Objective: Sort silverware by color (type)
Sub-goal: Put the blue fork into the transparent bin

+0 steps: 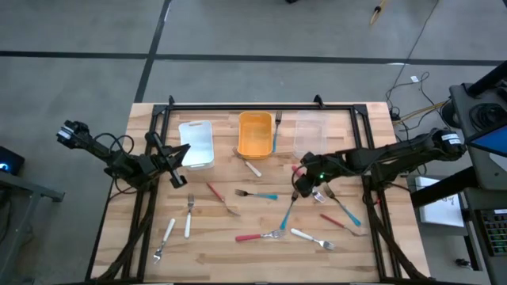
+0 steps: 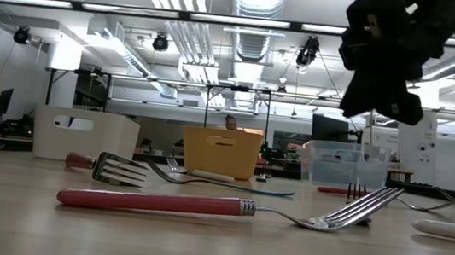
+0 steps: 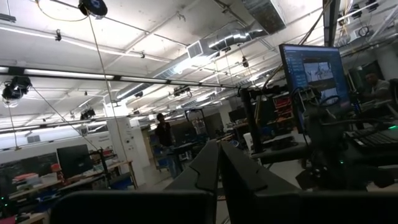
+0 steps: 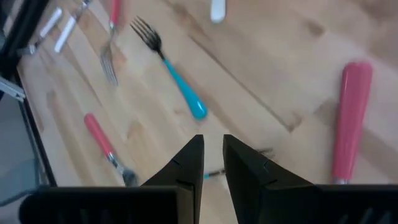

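Several forks with red, teal or white handles lie loose on the wooden table, among them a red one (image 1: pixel 255 236) (image 2: pixel 159 201), a teal one (image 1: pixel 260 195) (image 4: pixel 177 81) and two white ones (image 1: pixel 188 220). My right gripper (image 1: pixel 296 195) (image 4: pixel 212 149) hangs over the table's middle right, slanting down, slightly open above another teal-handled fork (image 1: pixel 287 215). That fork's handle runs toward the near edge. My left gripper (image 1: pixel 181 163) (image 3: pixel 217 165) waits shut and empty beside the white bin (image 1: pixel 196 142), pointing up into the room. My right gripper hovers with its two fingers above the teal fork, and only a teal sliver shows in the gap. The fingers slant down from the table's right and are still well above the fork. They hide part of the fork. The handle's near end (image 1: pixel 283 227) rests on the table.
A white, an orange (image 1: pixel 255 134) and a clear bin (image 1: pixel 310 134) stand in a row at the far side, with a teal fork (image 1: pixel 276 131) by the orange bin's right wall. A black frame (image 1: pixel 261 105) borders the table. More forks (image 1: pixel 342 212) lie right of my right gripper.
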Tool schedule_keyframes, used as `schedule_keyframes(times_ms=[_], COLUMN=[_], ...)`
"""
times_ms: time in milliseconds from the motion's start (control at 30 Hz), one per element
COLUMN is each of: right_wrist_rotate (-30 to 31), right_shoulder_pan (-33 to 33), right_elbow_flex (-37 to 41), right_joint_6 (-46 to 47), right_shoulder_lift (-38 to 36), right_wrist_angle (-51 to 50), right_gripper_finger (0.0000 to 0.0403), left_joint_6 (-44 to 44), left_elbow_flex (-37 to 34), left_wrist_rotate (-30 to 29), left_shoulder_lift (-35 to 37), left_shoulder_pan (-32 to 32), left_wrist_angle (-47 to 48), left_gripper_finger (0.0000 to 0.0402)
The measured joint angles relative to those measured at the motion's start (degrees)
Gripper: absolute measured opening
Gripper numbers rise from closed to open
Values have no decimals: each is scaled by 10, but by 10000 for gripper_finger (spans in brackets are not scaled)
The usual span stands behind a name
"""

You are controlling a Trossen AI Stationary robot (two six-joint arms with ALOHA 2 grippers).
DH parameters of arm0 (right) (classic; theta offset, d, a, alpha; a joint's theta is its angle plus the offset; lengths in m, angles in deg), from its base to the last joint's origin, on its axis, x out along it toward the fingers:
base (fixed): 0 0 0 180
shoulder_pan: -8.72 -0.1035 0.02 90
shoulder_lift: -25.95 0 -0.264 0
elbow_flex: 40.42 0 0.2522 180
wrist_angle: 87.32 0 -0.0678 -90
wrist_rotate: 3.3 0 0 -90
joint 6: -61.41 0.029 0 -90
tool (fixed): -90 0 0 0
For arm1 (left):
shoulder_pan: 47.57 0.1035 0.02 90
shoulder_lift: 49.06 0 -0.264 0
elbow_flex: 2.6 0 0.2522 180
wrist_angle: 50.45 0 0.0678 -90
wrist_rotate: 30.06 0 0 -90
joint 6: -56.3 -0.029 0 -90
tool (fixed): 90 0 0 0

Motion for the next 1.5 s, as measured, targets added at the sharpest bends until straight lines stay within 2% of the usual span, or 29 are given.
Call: schedule_keyframes(times_ms=[200, 433, 767, 967, 1200, 1500], right_wrist_rotate=[23, 21, 21, 16, -4, -44], right_shoulder_pan=[3, 4, 4, -11, -42, -103], right_elbow_flex=[-34, -93, -231, -273, -243, -119], right_joint_6=[-37, -72, -100, -98, -59, 58], right_shoulder_lift=[9, 72, 187, 231, 212, 125], right_wrist_angle=[0, -29, -281, -388, -460, -458], right_gripper_finger=[52, 52, 52, 52, 52, 52], left_joint_6=[2, 14, 33, 35, 35, 36], left_elbow_flex=[0, 0, 0, 0, 0, 0], left_wrist_rotate=[0, -1, -1, -1, -1, -2], left_shoulder_lift=[0, -2, -12, -16, -15, -16], left_shoulder_pan=[0, 0, 0, 0, 0, 0], left_wrist_angle=[0, 0, 2, 2, 2, 2], left_gripper_finger=[0, 0, 0, 0, 0, 0])
